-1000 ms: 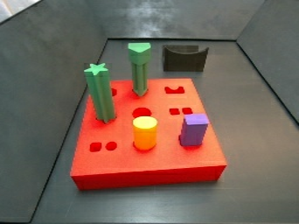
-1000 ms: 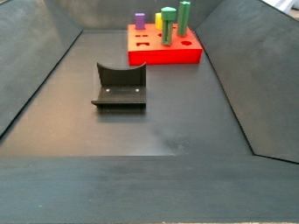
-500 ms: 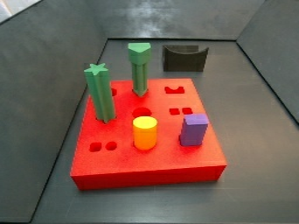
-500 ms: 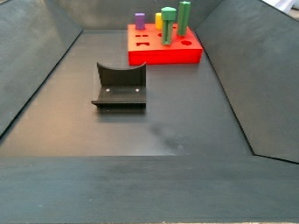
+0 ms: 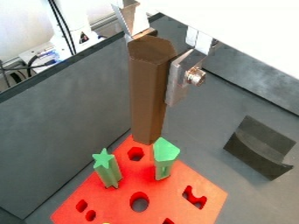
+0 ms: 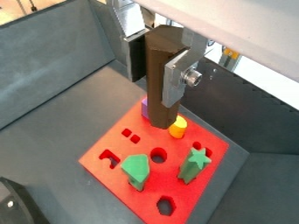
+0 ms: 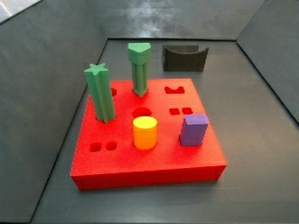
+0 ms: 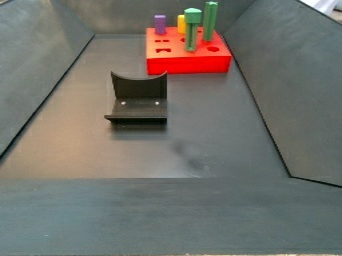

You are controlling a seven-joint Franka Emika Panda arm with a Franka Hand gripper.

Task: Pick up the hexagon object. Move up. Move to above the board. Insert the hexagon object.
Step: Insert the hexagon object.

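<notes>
Two silver fingers [image 5: 181, 77] of the gripper [image 6: 162, 74] pinch the hexagon object [image 5: 147, 92], a dark brown prism hanging upright high above the board [image 7: 117, 162]. On the board stand a green star-topped post [image 7: 100, 92], a second green post [image 7: 139, 67] beside it (pentagon-topped), a yellow cylinder [image 7: 145, 133] and a purple block [image 7: 194, 129]. Beyond the board sits the fixture [image 8: 136, 98], well apart from it.

Gripper [image 5: 149, 70] showing in both wrist views only; out of frame in both side views. It is hanging high above the board [image 6: 111, 150], pointing down. Silver finger plates [image 6: 177, 80] are clamping the hexagon object [image 5: 149, 92], holding it upright, its lower end clear of the board.
</notes>
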